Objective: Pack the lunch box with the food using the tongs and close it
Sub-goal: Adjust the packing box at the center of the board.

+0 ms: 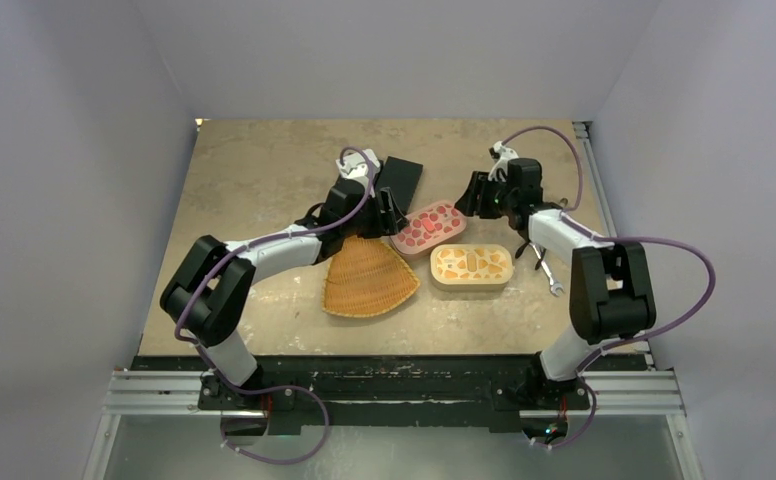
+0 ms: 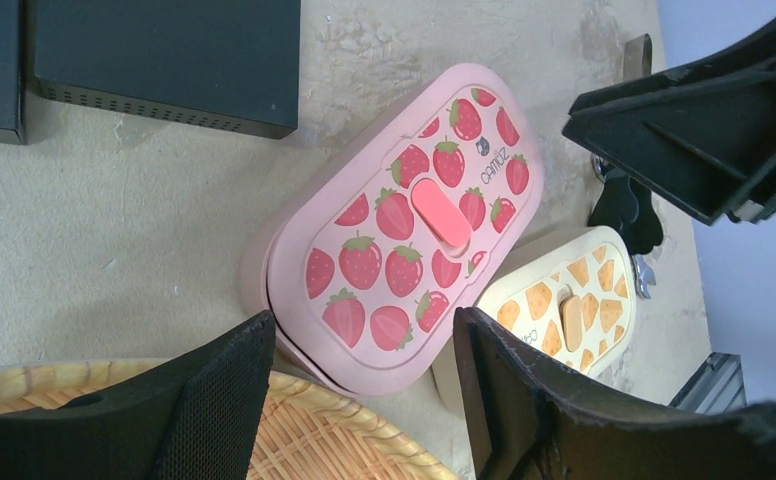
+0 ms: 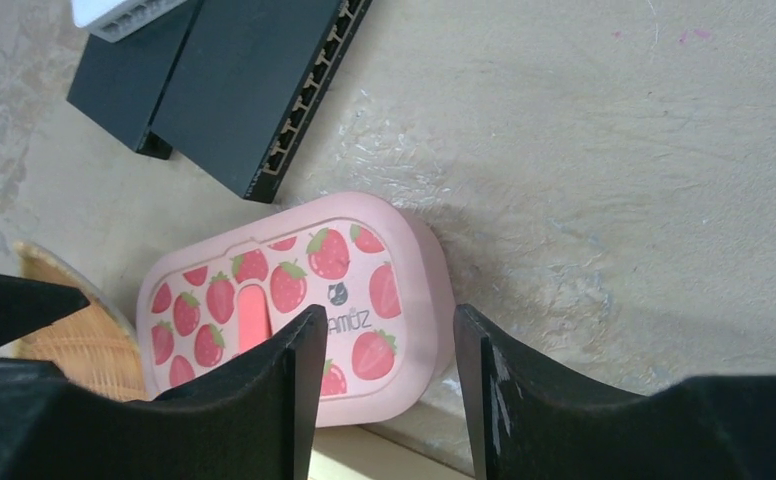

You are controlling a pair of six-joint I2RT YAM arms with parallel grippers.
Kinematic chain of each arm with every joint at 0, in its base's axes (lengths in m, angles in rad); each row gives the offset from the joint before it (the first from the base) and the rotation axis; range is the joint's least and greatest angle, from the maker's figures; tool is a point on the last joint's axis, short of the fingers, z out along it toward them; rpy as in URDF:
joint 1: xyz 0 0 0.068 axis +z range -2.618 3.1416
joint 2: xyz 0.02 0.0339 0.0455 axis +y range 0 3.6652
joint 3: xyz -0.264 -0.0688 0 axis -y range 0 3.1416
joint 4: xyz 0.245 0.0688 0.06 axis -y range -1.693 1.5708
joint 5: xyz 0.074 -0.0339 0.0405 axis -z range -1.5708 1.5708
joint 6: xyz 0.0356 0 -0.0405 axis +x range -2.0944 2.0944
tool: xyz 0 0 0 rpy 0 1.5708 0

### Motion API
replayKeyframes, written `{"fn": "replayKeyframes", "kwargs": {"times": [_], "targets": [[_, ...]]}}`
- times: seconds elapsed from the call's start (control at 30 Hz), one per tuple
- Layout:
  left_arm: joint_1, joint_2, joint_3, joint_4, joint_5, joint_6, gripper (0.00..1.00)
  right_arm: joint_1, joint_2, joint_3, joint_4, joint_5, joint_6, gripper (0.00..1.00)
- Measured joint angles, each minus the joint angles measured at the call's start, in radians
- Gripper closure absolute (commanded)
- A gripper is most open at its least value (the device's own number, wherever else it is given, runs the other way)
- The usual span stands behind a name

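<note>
- The pink oval lunch box (image 1: pixel 429 228) has strawberries all over its closed lid and a pink tab in the middle; the small lettering looks like "OAMUZ".
- It lies on the surface (image 1: pixel 264 180), just beside a cream box (image 1: pixel 472 266).
- The left tool (image 2: pixel 364 340) and the right tool (image 3: pixel 382 340) hang over it, jaws apart and empty.

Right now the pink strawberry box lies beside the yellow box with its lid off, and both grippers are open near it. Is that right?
Not quite: the pink strawberry box has its lid on, as the left wrist view shows. The rest holds: it lies beside the yellow box, and the left gripper and right gripper are both open near it.
</note>
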Motion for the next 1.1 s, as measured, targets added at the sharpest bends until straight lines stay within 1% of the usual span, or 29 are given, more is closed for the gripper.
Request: {"fn": "replayKeyframes", "kwargs": {"times": [0.13,0.27,0.43,0.67,0.8,1.1], "targets": [[0.000,0.000,0.000,0.000,0.009,-0.014,0.38,0.000,0.051,0.022,-0.001,0.000,-0.030,0.51],[0.000,0.000,0.000,0.000,0.023,-0.019,0.40,0.000,0.087,0.024,-0.001,0.000,-0.050,0.55],[0.000,0.000,0.000,-0.007,0.030,-0.019,0.44,0.000,0.106,0.026,-0.003,-0.003,-0.063,0.70],[0.000,0.006,0.000,-0.029,0.046,-0.018,0.47,0.000,0.107,0.028,-0.002,-0.011,-0.064,0.83],[0.000,0.008,-0.010,-0.045,0.043,-0.017,0.47,0.000,0.107,0.028,-0.002,-0.012,-0.063,0.87],[0.000,0.042,-0.016,-0.054,0.032,-0.010,0.47,0.000,0.114,0.014,0.014,-0.016,-0.054,0.89]]}}
